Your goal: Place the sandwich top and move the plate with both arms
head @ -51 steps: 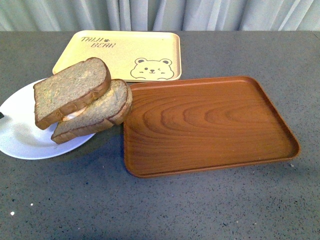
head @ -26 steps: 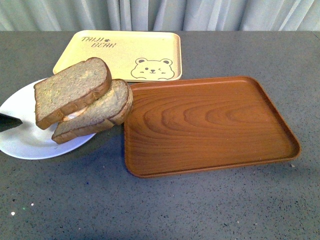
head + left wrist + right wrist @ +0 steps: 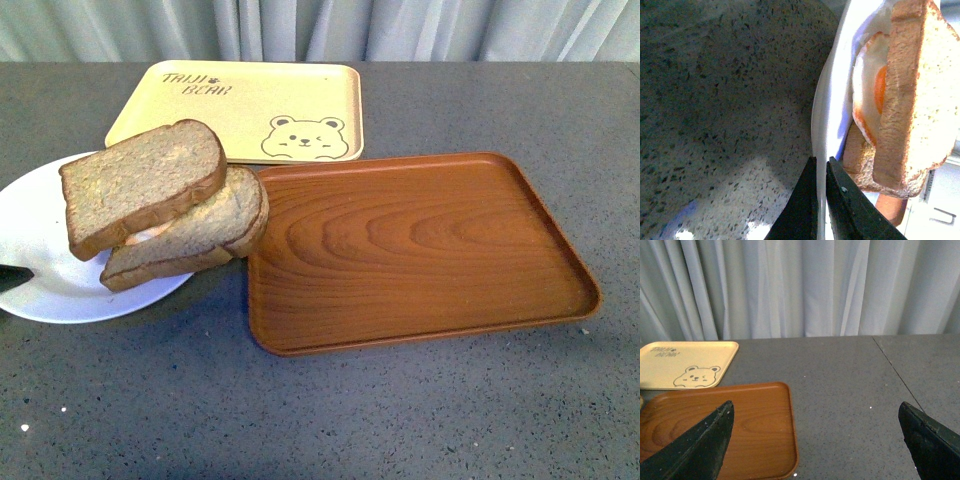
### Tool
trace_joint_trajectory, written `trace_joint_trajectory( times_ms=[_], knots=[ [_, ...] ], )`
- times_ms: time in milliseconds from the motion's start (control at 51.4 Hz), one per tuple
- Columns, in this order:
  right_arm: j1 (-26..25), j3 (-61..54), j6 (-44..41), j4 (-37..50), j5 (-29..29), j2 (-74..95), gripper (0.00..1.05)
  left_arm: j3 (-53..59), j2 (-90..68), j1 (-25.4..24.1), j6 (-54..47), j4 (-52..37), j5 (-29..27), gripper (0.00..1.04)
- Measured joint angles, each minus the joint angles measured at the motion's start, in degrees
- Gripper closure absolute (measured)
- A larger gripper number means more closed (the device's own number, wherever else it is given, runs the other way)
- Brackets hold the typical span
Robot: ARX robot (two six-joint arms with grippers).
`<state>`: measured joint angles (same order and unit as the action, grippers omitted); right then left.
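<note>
The white plate (image 3: 40, 270) is at the left of the table, tilted, with its rim pinched edge-on in my left gripper (image 3: 821, 167), which is shut on it; only a dark fingertip (image 3: 12, 277) shows in the front view. The sandwich top (image 3: 140, 180) lies askew on the lower slice (image 3: 200, 235), and a fried egg (image 3: 872, 95) shows between them in the left wrist view. The plate (image 3: 832, 100) and the sandwich top (image 3: 920, 90) also show there. My right gripper (image 3: 817, 437) is open and empty, above the table to the right of the brown tray.
A brown wood-grain tray (image 3: 420, 250) lies in the middle, right beside the plate; it also shows in the right wrist view (image 3: 715, 430). A pale yellow bear-print tray (image 3: 250, 105) lies behind it. Grey curtains hang at the table's far edge.
The plate has shifted and tilted a little; the bread stack has slid slightly left. The left gripper's fingertip at the plate's left rim has moved lower.
</note>
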<state>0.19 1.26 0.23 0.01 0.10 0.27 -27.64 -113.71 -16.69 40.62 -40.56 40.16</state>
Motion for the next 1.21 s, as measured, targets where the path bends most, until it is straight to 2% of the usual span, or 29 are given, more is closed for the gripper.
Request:
trace_joint_trajectory(
  times_ms=[136,389,642,798,1207],
  knots=[
    [0.00,0.00,0.00,0.00,0.00,0.00,0.09,1.29,2.97,-1.27,1.64,0.52,2.01,1.02],
    [0.00,0.00,0.00,0.00,0.00,0.00,0.09,-0.22,7.34,0.17,5.42,3.21,0.94,1.02],
    [0.00,0.00,0.00,0.00,0.00,0.00,0.09,-6.86,9.97,5.03,12.35,4.35,-0.52,1.02],
    [0.00,0.00,0.00,0.00,0.00,0.00,0.09,-13.62,7.89,9.07,16.33,7.48,-4.24,1.02],
    [0.00,0.00,0.00,0.00,-0.02,0.00,0.09,-31.71,-5.55,20.26,17.29,15.10,-8.70,1.02]
  ],
)
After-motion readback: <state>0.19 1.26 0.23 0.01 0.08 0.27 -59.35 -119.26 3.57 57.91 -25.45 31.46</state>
